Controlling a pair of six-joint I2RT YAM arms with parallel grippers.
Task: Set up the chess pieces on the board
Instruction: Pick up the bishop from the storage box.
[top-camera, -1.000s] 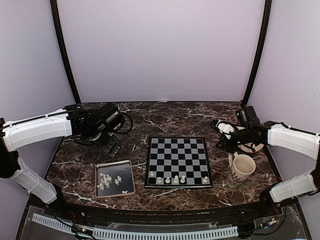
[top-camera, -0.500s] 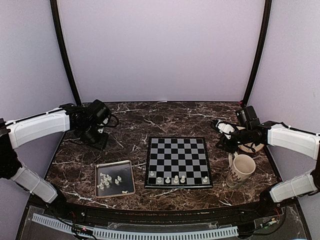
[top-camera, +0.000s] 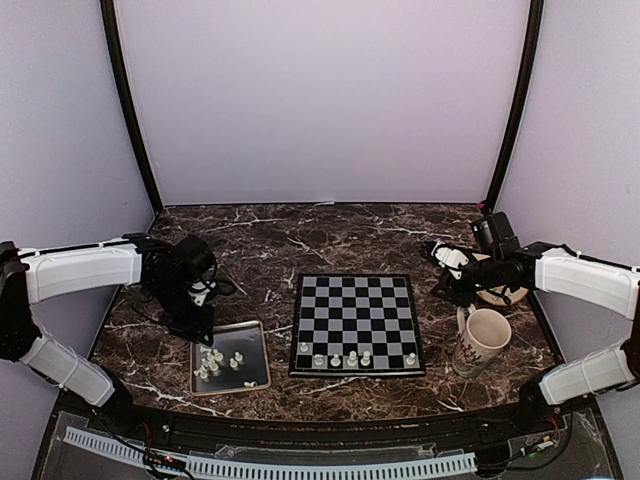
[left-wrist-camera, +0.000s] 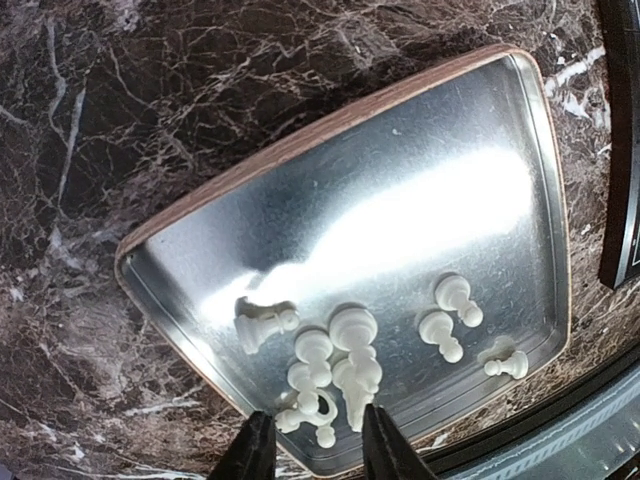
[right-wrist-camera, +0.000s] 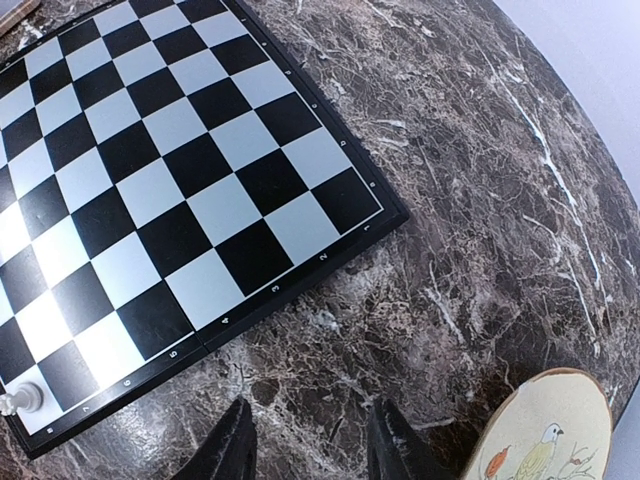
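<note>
1. About six chess pieces (top-camera: 335, 359) stand along the near row of the board (top-camera: 355, 300). Every other square is bare, so the setup looks to be at an early stage.
2. Some eight more lie jumbled in the tray (left-wrist-camera: 330, 125) just left of the board, not yet moved across.
3. The left gripper (left-wrist-camera: 315, 448) hangs over that heap, jaws partly apart and holding nothing.
4. The right gripper (right-wrist-camera: 305, 445) hovers beside the board's far right corner, jaws apart and empty.
</note>
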